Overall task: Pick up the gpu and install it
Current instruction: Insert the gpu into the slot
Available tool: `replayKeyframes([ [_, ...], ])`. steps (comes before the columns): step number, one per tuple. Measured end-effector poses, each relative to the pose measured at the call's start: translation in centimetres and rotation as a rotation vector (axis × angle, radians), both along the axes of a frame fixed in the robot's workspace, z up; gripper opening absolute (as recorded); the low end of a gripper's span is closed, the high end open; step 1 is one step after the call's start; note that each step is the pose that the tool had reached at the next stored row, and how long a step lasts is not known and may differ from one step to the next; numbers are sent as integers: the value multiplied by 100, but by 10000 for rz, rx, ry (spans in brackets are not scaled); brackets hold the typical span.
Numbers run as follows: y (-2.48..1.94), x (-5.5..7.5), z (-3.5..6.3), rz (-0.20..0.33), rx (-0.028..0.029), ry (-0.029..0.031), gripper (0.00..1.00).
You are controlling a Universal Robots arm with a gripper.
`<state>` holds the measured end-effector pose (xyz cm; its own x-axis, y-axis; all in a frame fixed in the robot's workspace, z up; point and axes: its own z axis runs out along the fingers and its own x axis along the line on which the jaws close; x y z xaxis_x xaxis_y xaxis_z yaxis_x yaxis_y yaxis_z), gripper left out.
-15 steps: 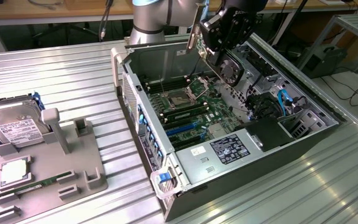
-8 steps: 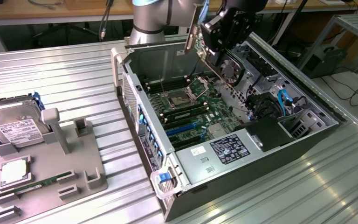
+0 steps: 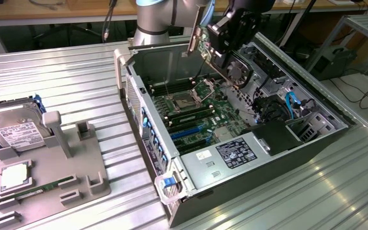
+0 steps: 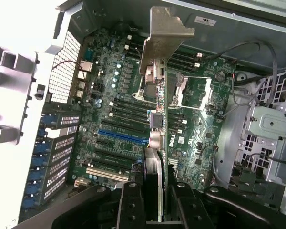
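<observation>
Gripper [image 3: 224, 45] [image 4: 157, 202] partly closed, fingers clamped on both faces of the gpu [image 3: 238, 72] [image 4: 155, 160]. Card hangs edge-down below the fingers, with its silver bracket toward the exterior view's left. It is held above the motherboard [image 3: 200, 122] at the far end of the open computer case [image 3: 136, 86], not seated.

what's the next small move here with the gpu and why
Probably turn the gpu to line up with the blue slot before lowering. The gripper holds it above the motherboard, not seated, and in the wrist view the card appears to run across the slots rather than along them.
</observation>
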<state>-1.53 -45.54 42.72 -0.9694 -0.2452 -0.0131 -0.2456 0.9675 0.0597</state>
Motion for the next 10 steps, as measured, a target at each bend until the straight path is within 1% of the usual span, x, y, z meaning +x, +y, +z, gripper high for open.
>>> replayKeyframes([
  [4,0,0,0,336,1,0,28],
  [10,0,0,0,663,5,0,28],
])
